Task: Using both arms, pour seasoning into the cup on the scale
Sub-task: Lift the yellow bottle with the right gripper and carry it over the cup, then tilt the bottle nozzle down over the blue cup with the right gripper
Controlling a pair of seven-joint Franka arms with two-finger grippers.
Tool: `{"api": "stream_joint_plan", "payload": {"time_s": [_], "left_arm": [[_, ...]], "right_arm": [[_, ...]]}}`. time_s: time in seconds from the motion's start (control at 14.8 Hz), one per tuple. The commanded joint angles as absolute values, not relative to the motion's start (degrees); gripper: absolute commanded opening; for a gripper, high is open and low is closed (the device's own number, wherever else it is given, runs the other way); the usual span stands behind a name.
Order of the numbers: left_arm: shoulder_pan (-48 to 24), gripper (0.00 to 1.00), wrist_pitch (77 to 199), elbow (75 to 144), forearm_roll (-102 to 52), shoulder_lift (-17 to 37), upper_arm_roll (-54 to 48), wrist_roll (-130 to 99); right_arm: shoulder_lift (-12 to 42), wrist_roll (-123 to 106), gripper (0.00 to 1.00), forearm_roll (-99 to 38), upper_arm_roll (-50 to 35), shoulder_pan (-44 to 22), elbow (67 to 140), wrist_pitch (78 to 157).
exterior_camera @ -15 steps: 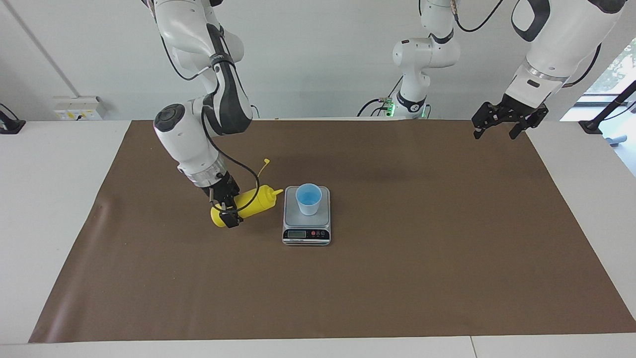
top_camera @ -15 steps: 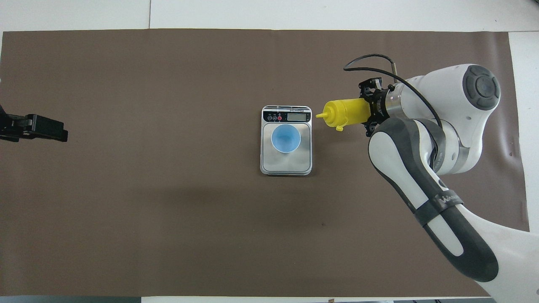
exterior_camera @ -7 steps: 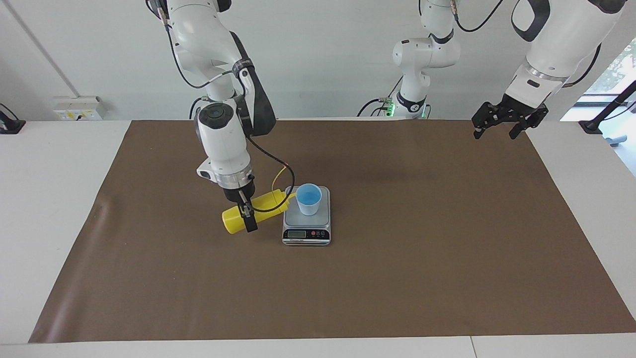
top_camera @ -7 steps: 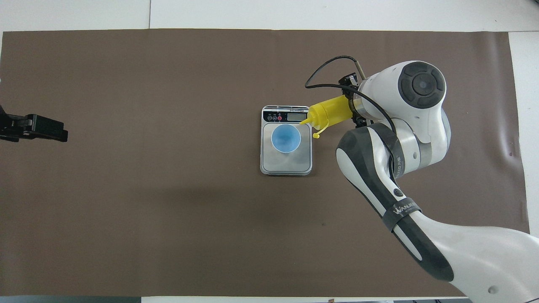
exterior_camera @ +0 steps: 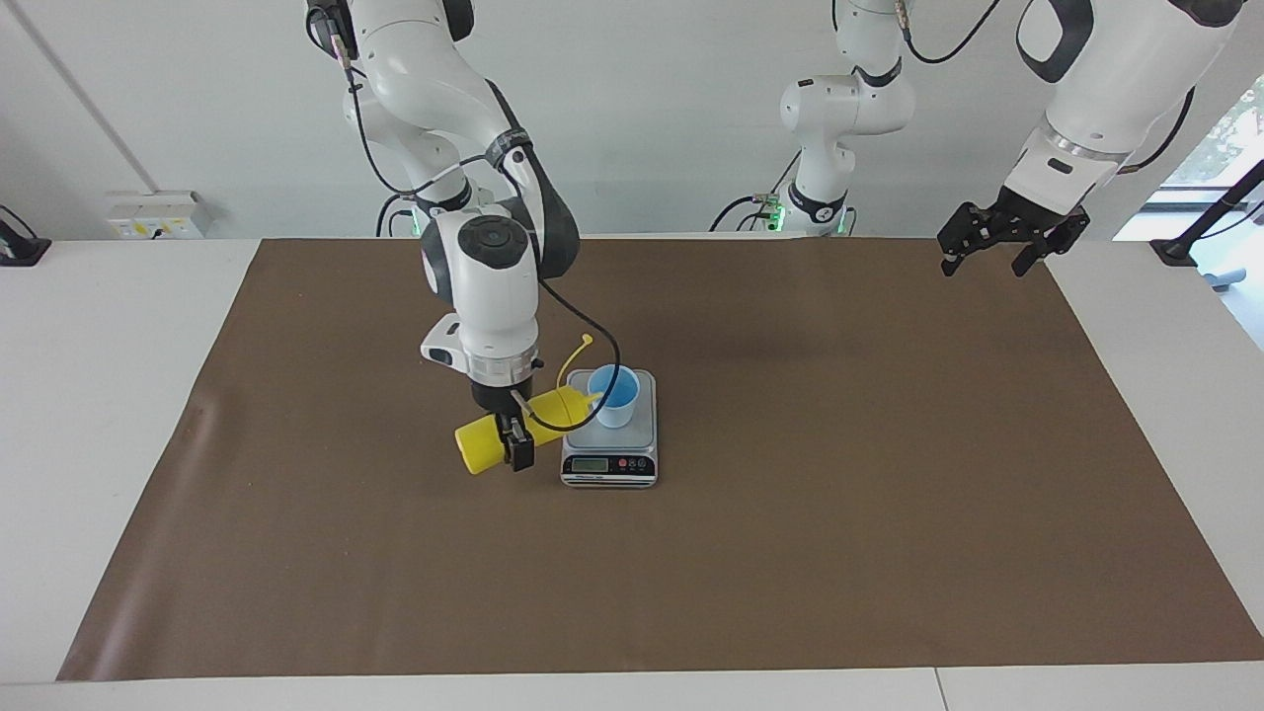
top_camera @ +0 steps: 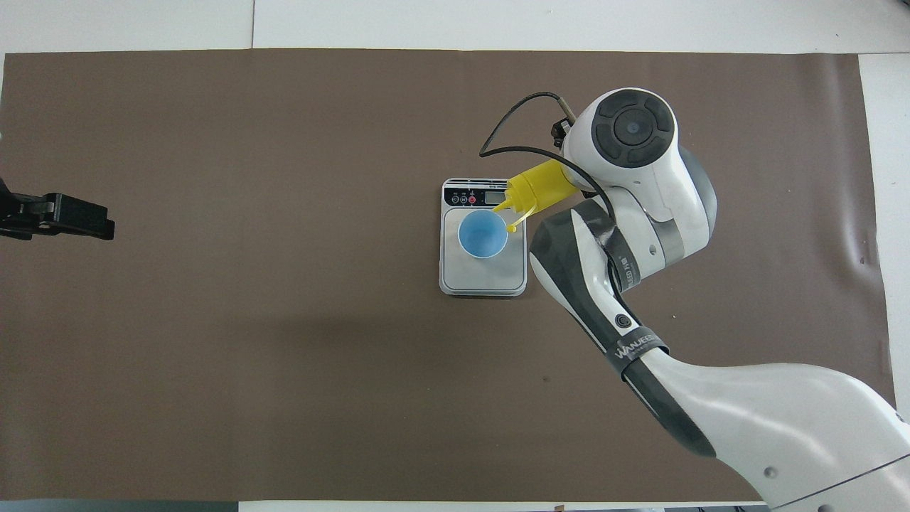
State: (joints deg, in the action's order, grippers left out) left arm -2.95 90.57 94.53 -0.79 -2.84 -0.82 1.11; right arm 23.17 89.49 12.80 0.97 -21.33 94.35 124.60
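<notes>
Seasoning (exterior_camera: 528, 419) lies tipped in the clenched right gripper (exterior_camera: 513, 441), nozzle at the cup (exterior_camera: 613, 395) rim for pouring onto the scale (exterior_camera: 609, 461), while the released left gripper (exterior_camera: 999, 242) waits.

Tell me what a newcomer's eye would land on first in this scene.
First, the bright yellow seasoning bottle, held on its side by the right gripper, its nozzle at the rim of the light blue cup. The cup stands on the small scale, mid-table on the brown mat. The left gripper waits open over the left arm's end of the mat.
</notes>
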Motion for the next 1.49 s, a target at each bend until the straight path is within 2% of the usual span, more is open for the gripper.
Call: {"api": "stream_joint_plan", "payload": {"time_s": [0.0,0.61,0.74,1.42], "left_arm": [[-2.11,1.00,89.82,94.75,-1.49,-3.34,-1.23,2.11],[-2.11,1.00,89.82,94.75,-1.49,-3.34,-1.23,2.11],[-2.11,1.00,89.82,94.75,-1.49,-3.34,-1.23,2.11],[-2.11,1.00,89.82,94.75,-1.49,-3.34,-1.23,2.11]], "right_arm": [[24.17,92.80,0.00,17.92,1.05,-22.76,92.11,122.70],[25.30,92.46,0.00,25.83,0.79,-23.29,89.75,117.70],[26.54,92.46,0.00,25.67,0.53,-23.73,86.76,115.50],[27.07,92.81,0.00,24.61,-0.88,-23.91,85.17,113.20]]}}
